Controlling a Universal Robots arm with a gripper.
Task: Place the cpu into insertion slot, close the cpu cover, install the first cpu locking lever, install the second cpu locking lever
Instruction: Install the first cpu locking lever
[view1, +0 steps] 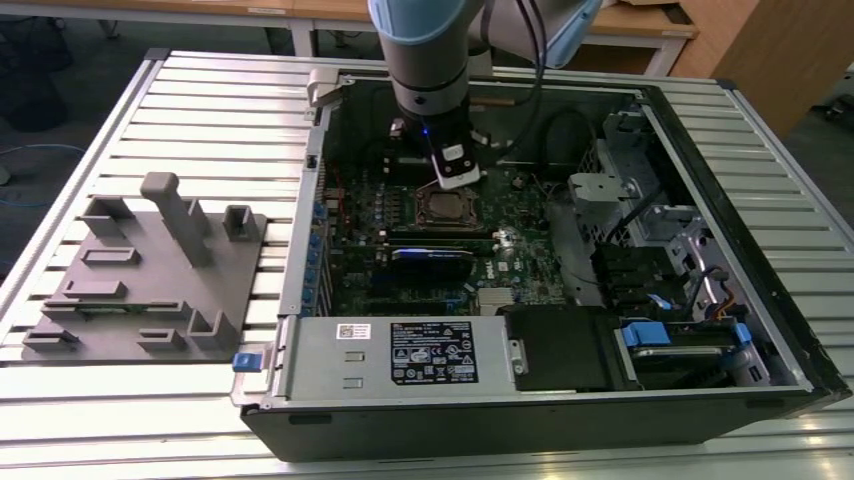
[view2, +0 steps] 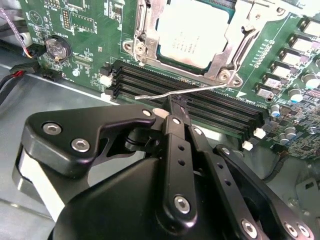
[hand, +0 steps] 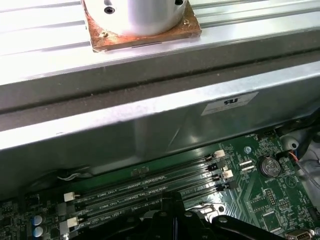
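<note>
Silvery wire, the cpu locking lever (view2: 150, 95), lay slantwise along the socket edge nearest the memory slots (view2: 220, 107). The gripper (view2: 176, 103) stood with its black fingers closed together, tips right at the wire's bend, but not nipping it. The cpu (view2: 192, 32) sat in the insertion slot (view1: 445, 208) with the cpu cover (view2: 243, 31) folded down round it, grey top showing through the window. Judgement: lever work in hand, and the lever apparently not yet under its catch. To do it well, contact should be kept near the bent handle end, pressing down and sideways in one slow sweep so the springy wire cannot skid off the narrow tips, clear of the white slot clips (view2: 248, 145) and the green board. Surface: the open computer case (view1: 747, 230) lay on a ribbed aluminium bench (view1: 200, 100), with a grey moulded fixture (view1: 147, 270) beside it on the exterior view's left. Room: pale wooden furniture (view1: 761, 50) stood beyond the bench.
</note>
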